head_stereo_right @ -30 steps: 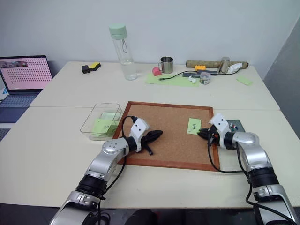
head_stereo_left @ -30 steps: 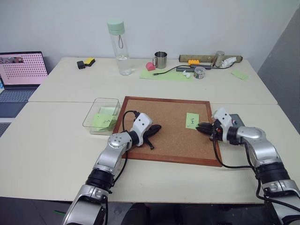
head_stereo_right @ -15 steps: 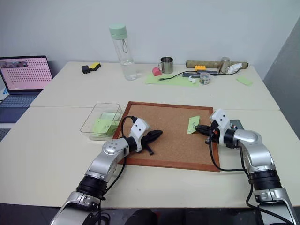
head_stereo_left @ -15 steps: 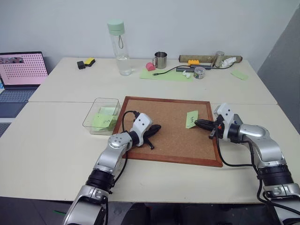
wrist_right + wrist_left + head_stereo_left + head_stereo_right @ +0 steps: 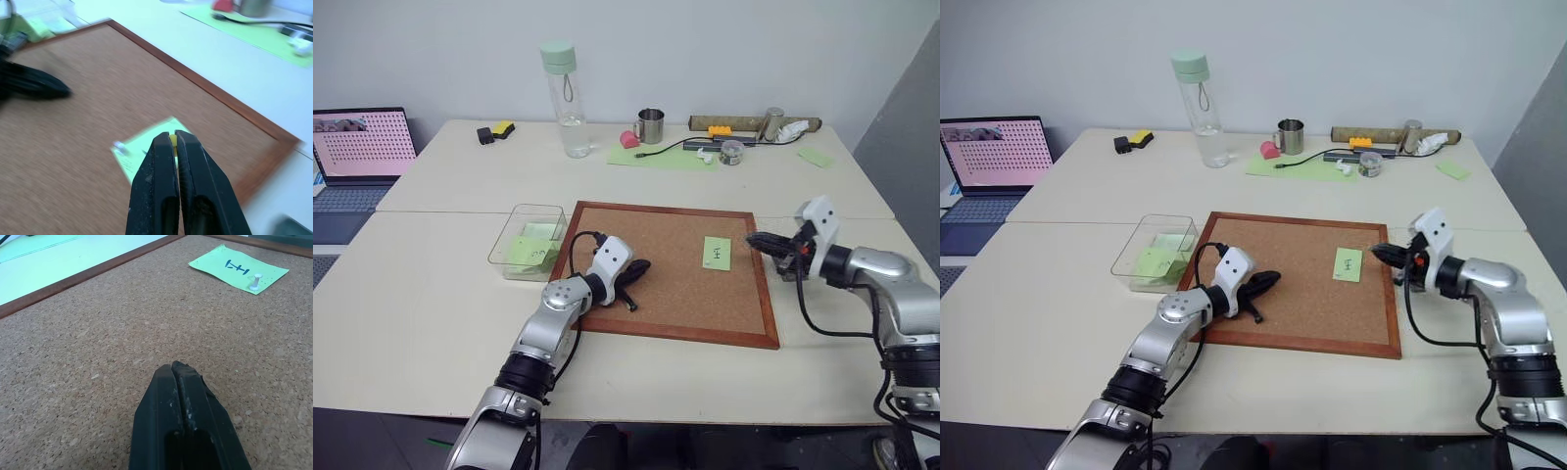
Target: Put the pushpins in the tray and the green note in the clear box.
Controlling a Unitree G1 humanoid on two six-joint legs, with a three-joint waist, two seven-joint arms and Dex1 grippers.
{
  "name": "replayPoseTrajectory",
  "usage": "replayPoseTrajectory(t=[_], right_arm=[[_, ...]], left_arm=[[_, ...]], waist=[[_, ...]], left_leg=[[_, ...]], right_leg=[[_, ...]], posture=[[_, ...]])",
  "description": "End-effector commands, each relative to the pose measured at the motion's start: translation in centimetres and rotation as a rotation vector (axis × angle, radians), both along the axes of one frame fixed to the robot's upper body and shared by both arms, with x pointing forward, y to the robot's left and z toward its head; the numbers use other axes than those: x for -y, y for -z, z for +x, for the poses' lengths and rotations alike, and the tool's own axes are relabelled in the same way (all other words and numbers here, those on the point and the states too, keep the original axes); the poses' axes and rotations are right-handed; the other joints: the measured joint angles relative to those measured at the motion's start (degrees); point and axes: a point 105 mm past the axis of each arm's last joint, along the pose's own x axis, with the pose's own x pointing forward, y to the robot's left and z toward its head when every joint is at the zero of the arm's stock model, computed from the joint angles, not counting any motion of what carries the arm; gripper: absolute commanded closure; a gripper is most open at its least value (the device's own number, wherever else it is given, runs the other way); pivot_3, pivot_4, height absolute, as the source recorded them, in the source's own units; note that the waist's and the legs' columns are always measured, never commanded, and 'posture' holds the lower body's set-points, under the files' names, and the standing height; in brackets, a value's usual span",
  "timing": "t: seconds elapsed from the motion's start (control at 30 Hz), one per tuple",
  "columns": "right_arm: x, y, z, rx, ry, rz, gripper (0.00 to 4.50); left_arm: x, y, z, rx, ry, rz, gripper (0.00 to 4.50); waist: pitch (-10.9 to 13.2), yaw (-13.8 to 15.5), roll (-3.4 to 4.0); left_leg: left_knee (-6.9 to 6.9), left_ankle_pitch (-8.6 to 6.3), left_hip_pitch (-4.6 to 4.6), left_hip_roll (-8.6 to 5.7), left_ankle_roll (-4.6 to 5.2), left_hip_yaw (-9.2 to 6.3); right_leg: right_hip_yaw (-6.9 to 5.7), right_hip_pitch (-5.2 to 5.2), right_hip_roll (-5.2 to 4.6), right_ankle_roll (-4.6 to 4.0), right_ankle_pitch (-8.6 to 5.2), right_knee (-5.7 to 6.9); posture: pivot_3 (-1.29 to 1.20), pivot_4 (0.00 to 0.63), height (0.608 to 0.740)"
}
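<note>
Our right gripper point(image 5: 174, 139) is closed on a small yellow pushpin point(image 5: 172, 140), while the green note point(image 5: 716, 253), at nine o'clock from it on the corkboard point(image 5: 666, 323), keeps a white pin point(image 5: 255, 280), so we risk dropping ours.

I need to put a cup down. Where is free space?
Free: the corkboard between left gripper and green note; the table left of the clear box. Crowded: the far edge, around bottle and mug.
</note>
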Motion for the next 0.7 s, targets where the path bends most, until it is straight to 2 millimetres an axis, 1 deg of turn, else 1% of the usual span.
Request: replayPoseTrajectory(t=[0.03,0.1,0.2,0.27,0.3,0.4,0.43,0.5,0.57,0.63,0.7], right_arm=[[4.9,0.9,0.3,-0.031,0.171,-0.113,4.45],[6.2,1.6,0.3,-0.055,0.212,-0.135,4.45],[7.0,2.4,0.1,-0.088,0.226,-0.164,4.45],[7.0,2.7,-0.1,-0.099,0.218,-0.169,4.04],[6.9,2.7,-0.1,-0.102,0.214,-0.168,3.96],[6.9,2.6,-0.2,-0.102,0.21,-0.165,3.24],[6.9,2.6,-0.2,-0.101,0.21,-0.164,3.11],[6.9,2.2,-0.2,-0.096,0.202,-0.162,2.78],[6.6,1.7,-0.3,-0.085,0.184,-0.162,2.32],[5.5,1.0,-0.5,-0.06,0.117,-0.174,1.82],[3.3,0.4,-1.2,-0.053,0.003,-0.166,1.54]], left_arm=[[-1.5,3.3,-0.3,-0.1,-0.062,0.081,4.5],[-1.5,3.3,-0.3,-0.098,-0.058,0.087,4.5],[-1.4,3.3,-0.2,-0.096,-0.055,0.091,4.5],[-1.4,3.3,-0.2,-0.095,-0.054,0.092,4.5],[-1.4,3.3,-0.2,-0.094,-0.054,0.092,4.5],[-1.5,3.3,-0.1,-0.093,-0.055,0.093,4.5],[-1.5,3.3,-0.1,-0.092,-0.055,0.093,4.5],[-1.6,3.3,-0.1,-0.091,-0.057,0.095,4.5],[-1.7,3.3,-0.1,-0.091,-0.059,0.095,4.5],[-1.8,3.3,-0.1,-0.091,-0.061,0.094,4.5],[-1.8,3.3,-0.1,-0.091,-0.062,0.092,4.5]], waist=[[0.0,0.02,0.0],[-0.01,-0.01,0.02],[-0.08,-0.06,0.15],[-0.1,-0.1,0.16],[-0.1,-0.12,0.16],[-0.1,-0.06,0.16],[-0.1,-0.03,0.16],[-0.1,-0.01,0.17],[-0.1,-0.01,0.17],[-0.1,-0.01,0.17],[-0.11,-0.02,0.2]], left_leg=[[0.0,0.0,0.0,0.0,0.0,0.01],[0.0,0.0,0.0,0.0,0.0,0.02],[0.0,0.0,0.02,0.0,0.0,0.03],[-0.01,0.0,0.02,0.0,0.0,0.03],[-0.01,0.0,0.01,0.0,0.0,0.03],[0.0,0.0,0.02,0.0,0.0,0.03],[0.0,0.0,0.02,0.0,0.0,0.02],[0.0,0.0,0.02,-0.01,0.0,0.02],[0.0,0.0,0.02,-0.01,0.0,0.02],[0.0,0.0,0.02,-0.01,0.0,0.01],[0.0,0.0,0.02,-0.01,0.0,0.01]], right_leg=[[0.0,0.0,0.0,0.0,0.0,0.0],[0.01,0.01,0.0,0.0,0.0,0.0],[0.02,0.01,0.0,0.0,0.0,0.02],[0.02,0.01,0.01,0.0,0.0,0.03],[0.01,0.01,0.01,0.01,0.0,0.03],[0.01,0.03,0.01,0.01,0.0,0.02],[0.01,0.03,0.01,0.01,0.0,0.02],[0.01,0.04,0.01,0.02,0.0,0.02],[0.01,0.04,0.01,0.02,0.0,0.02],[0.01,0.04,0.01,0.02,0.0,0.02],[0.01,0.03,0.01,0.02,-0.01,0.02]], posture=[[0.0,0.15,0.74],[0.0,0.15,0.74],[0.0,0.15,0.74],[0.0,0.15,0.74],[0.0,0.15,0.74],[0.0,0.15,0.74],[0.0,0.15,0.74],[0.0,0.15,0.74],[0.0,0.15,0.74],[0.0,0.15,0.74],[0.0,0.15,0.74]])
